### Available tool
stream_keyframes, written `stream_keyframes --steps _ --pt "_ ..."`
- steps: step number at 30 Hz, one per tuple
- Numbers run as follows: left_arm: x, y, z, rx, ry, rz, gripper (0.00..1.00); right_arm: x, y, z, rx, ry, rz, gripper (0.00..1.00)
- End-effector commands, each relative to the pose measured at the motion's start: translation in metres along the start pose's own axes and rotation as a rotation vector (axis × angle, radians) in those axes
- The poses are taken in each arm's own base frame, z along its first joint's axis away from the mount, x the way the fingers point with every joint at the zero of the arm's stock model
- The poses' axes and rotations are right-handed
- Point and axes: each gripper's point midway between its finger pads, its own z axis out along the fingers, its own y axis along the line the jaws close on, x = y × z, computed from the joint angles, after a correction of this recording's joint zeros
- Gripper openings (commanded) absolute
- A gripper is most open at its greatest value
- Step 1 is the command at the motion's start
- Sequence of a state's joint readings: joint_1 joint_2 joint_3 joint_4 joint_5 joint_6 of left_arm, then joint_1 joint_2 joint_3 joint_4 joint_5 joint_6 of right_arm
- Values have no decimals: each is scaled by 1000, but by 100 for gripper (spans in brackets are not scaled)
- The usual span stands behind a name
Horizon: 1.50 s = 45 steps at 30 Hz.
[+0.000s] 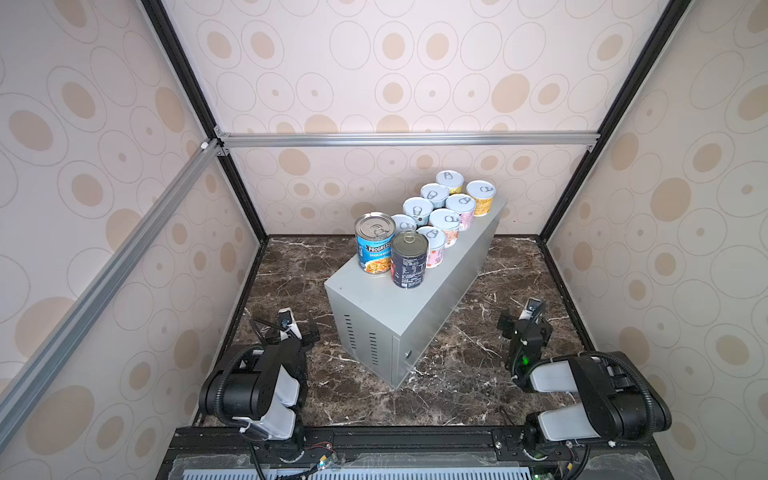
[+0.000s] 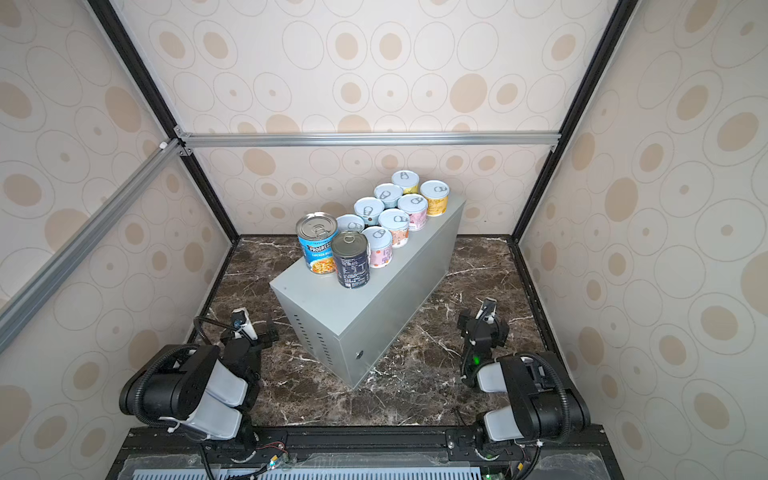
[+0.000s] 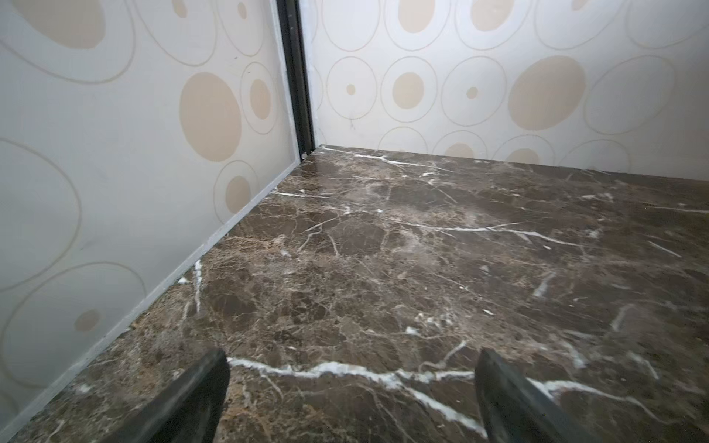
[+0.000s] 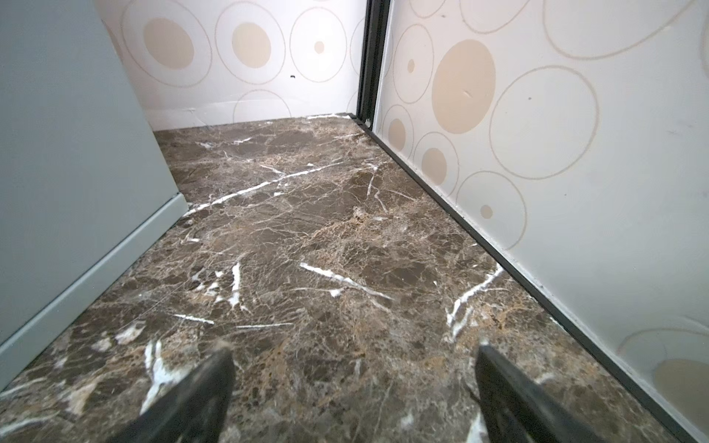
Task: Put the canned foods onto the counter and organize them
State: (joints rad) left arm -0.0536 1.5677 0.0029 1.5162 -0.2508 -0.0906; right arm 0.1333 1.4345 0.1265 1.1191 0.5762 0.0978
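All the canned foods stand upright on the counter (image 1: 374, 307), a tall grey metal box set diagonally mid-table. The blue Progresso can (image 1: 374, 245) and the dark navy can (image 1: 409, 262) are nearest; behind them several short pastel cans (image 1: 444, 222) form two rows toward the far end. Both top views show this: the counter (image 2: 324, 303), Progresso can (image 2: 316, 245) and navy can (image 2: 351, 262). My left gripper (image 1: 286, 332) (image 3: 351, 358) hangs open and empty over the marble, left of the counter. My right gripper (image 1: 524, 322) (image 4: 355, 354) is open and empty, right of it.
The dark brown marble surface (image 1: 478, 353) surrounds the counter. Patterned walls with black corner posts (image 3: 295, 76) close in the back and sides. The counter's grey side wall (image 4: 69, 153) rises close beside my right gripper. Vent slots (image 1: 359, 338) mark its near end.
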Motion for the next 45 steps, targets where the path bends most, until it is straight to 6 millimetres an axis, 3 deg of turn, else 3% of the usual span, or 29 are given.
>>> stream_keyframes --steps 1,4,7,12,14,17,20,21,45 --pt "-59 -14 -6 61 -256 17 99 -28 -4 -11 -16 -157 96 99" --pt "-46 -22 18 63 -143 48 99 -29 1 -11 -30 -160 80 99" --pt "-44 -29 26 87 -125 68 99 -28 7 -11 -60 -156 58 99" --pt "-37 -20 45 15 -59 47 99 -20 55 -8 -295 -136 -88 99" --pt "-37 -20 47 33 -51 36 100 -18 69 -1 -329 -128 -139 99" --pt "-36 -19 48 32 -51 37 99 -17 73 11 -311 -73 -148 99" --pt "-35 -20 48 35 -46 38 99 -11 81 42 -339 131 -139 99" --pt "-36 -20 49 33 -47 38 99 -4 77 43 -385 175 -106 99" --pt "-38 -20 45 29 -60 46 99 -5 77 42 -387 153 -115 100"
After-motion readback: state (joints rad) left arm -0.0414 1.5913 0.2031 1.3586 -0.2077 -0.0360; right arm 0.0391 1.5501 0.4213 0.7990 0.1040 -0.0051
